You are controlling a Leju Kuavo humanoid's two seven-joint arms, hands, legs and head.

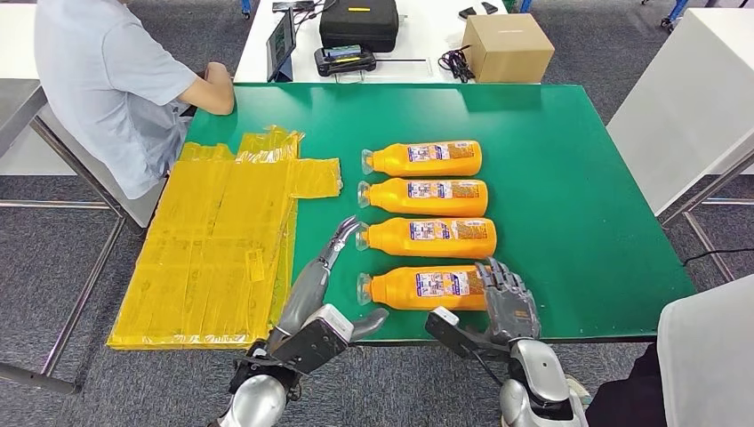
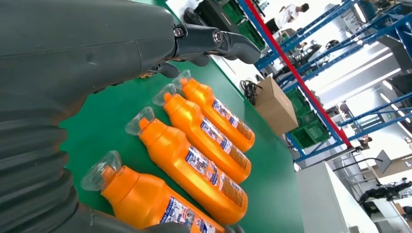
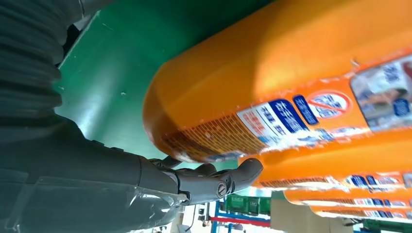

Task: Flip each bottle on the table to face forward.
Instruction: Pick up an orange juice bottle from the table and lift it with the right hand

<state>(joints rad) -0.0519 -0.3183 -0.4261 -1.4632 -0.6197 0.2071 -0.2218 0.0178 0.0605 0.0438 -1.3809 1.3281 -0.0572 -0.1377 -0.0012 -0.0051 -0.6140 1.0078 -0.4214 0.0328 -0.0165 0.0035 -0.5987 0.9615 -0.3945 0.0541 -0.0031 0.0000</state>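
Closest to me, my right hand (image 1: 507,298) sits at the base end of the nearest bottle (image 1: 427,287), fingers raised and spread against its bottom; from the right wrist view the fingers (image 3: 221,179) lie just under the bottle's (image 3: 291,82) base, touching or nearly so, and I cannot tell that they grip it. My left hand (image 1: 342,238) reaches toward the cap ends, fingers extended and holding nothing, its tips in the head view beside the clear cap of the second bottle (image 1: 429,237). Taking the nearest bottle as my landmark, three more orange bottles lie in a row beyond it on the green table (image 1: 569,196), all on their sides, roughly parallel, caps pointing toward my left side: the second bottle just beyond it, then the third bottle (image 1: 425,197), then the farthest bottle (image 1: 424,159). All four show printed labels on top. Well off to the cap side of the nearest bottle lies a flat sheet covered in yellow tape. Beyond the farthest bottle, past the table's far edge, I see a cardboard box (image 1: 507,46) and a black case (image 1: 358,22); a person in a grey shirt (image 1: 107,80) sits at the far-left corner.
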